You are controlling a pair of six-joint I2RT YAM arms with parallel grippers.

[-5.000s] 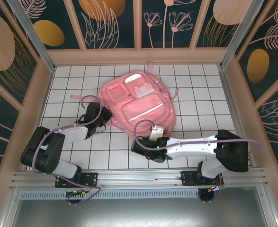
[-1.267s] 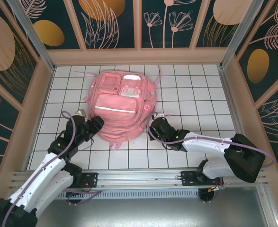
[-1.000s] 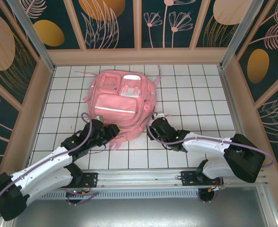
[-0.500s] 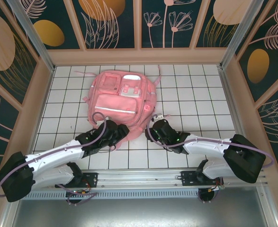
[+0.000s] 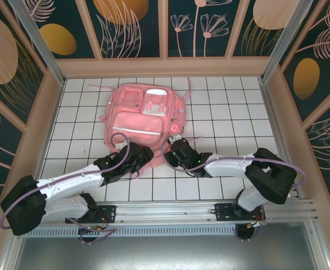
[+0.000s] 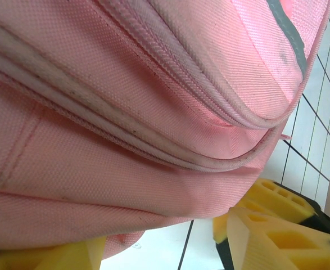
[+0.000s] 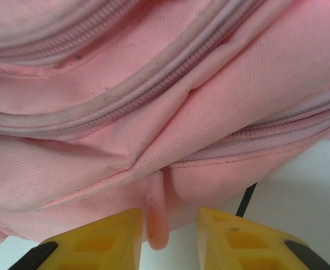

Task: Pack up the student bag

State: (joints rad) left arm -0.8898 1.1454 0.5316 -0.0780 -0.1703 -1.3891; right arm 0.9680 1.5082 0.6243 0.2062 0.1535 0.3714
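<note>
Against student bag [image 5: 142, 121]: left pincer [image 6: 159, 233] wide astride hem; right pincer [image 7: 167, 225] narrow, flanking pink tab [image 7: 156, 216].

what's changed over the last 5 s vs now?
The large soft pink fabric backpack turned and slid left early on, then lay still. The left tool swung from its left side round to its near edge, jaws open. The right tool crept left to the near right corner, open around a pink zipper pull tab. No grip visible. White tiled table unchanged.
</note>
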